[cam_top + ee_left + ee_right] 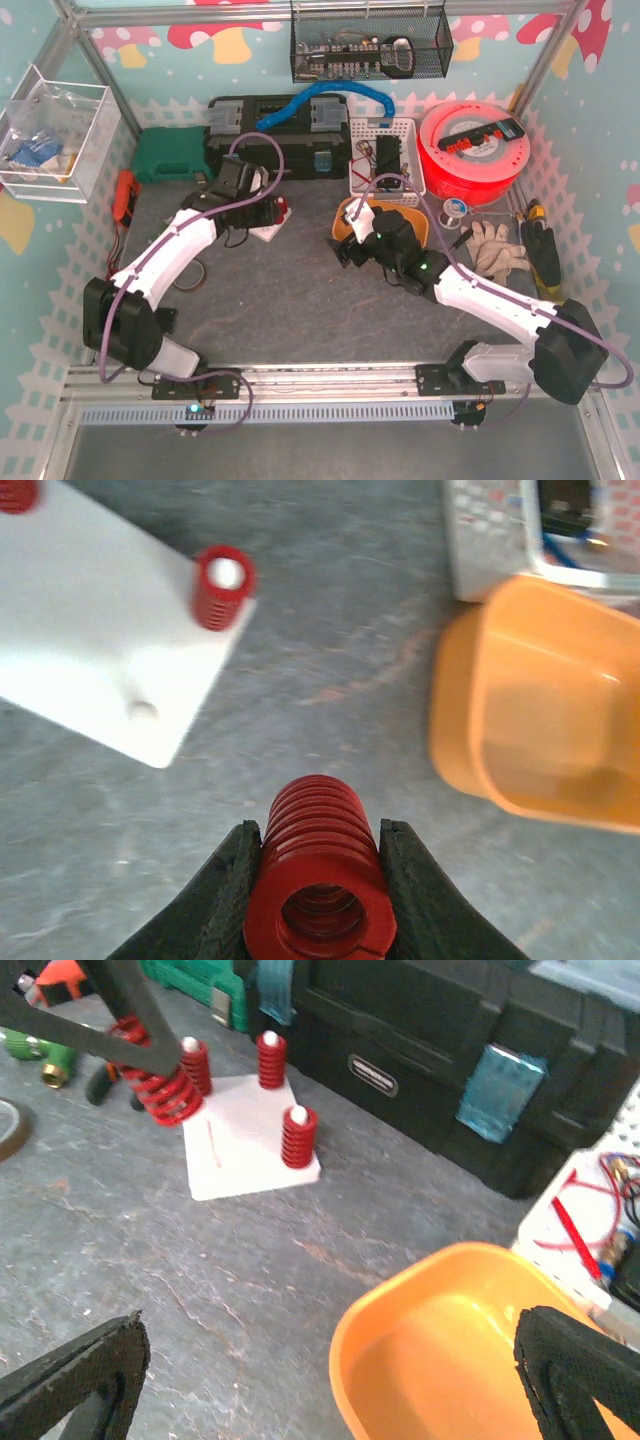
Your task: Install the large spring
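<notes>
My left gripper (pixel 320 832) is shut on the large red spring (pixel 318 880), its open end facing the camera, held above the grey table. Ahead to the left lies the white peg plate (pixel 90 650) with a small red spring (pixel 222 585) on one peg and a bare peg (pixel 142 709) near its corner. In the right wrist view the large spring (pixel 160 1092) hangs over the plate's (pixel 245 1150) left side, beside three small springs on pegs. My right gripper (pixel 330 1385) is open and empty over the orange bowl's (pixel 450 1350) edge.
A black toolbox (pixel 280 140) and a green case (pixel 170 155) stand behind the plate. A white basket (pixel 385 160) and a red filament spool (pixel 475 145) are at the back right. Gloves (pixel 495 250) lie on the right. A tape ring (pixel 190 275) lies on the left.
</notes>
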Robot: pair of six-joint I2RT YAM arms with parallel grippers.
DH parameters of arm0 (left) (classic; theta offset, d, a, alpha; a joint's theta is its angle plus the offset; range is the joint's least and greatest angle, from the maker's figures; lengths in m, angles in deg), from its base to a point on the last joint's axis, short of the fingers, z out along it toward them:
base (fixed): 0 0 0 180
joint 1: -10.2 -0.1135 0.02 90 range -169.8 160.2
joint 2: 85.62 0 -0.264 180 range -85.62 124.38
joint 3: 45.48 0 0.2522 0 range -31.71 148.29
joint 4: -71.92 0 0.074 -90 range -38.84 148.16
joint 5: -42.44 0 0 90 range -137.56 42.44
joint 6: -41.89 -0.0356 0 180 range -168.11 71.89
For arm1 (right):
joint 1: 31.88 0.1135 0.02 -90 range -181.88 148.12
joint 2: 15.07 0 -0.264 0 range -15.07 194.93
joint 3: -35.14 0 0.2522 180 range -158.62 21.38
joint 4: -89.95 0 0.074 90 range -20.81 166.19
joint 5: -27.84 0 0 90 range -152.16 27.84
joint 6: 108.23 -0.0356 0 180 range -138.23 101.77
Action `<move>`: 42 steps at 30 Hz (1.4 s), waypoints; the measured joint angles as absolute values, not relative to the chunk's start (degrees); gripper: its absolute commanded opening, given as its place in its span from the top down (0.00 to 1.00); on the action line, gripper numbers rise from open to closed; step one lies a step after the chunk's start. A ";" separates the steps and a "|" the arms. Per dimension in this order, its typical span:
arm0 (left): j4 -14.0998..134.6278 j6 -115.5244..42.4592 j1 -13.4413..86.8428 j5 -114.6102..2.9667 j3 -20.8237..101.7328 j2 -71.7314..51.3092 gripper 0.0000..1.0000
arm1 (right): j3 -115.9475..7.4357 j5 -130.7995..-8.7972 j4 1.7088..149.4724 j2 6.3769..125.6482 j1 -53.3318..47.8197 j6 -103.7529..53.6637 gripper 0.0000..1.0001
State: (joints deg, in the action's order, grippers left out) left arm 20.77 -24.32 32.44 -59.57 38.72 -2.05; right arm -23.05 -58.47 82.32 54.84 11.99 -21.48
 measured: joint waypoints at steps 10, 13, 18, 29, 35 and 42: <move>16.75 -24.36 31.68 -44.77 43.09 7.68 1.00 | -22.94 -52.92 77.36 49.97 11.99 -24.73 0.01; 16.62 -24.34 31.54 -43.29 44.82 9.95 1.00 | -22.72 -52.33 76.92 48.31 11.99 -24.67 0.01; 16.60 -24.36 31.54 -42.04 46.09 10.96 1.00 | -21.87 -51.46 75.93 46.91 11.99 -24.47 0.01; 16.56 -24.43 31.52 -41.50 46.87 14.00 1.00 | -20.97 -50.13 74.27 45.25 11.99 -24.10 0.01; 16.58 -24.45 31.54 -40.91 46.50 14.00 1.00 | -20.95 -50.04 74.23 45.31 11.99 -24.05 0.01; 17.04 -24.56 31.33 -40.62 46.48 15.68 0.90 | -20.95 -50.06 74.23 46.40 11.99 -23.81 0.01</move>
State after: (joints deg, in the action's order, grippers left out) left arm 17.04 -24.56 31.33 -40.62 46.48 15.68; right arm -20.95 -50.06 74.23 46.40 11.99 -23.81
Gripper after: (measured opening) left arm 0.267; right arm 0.987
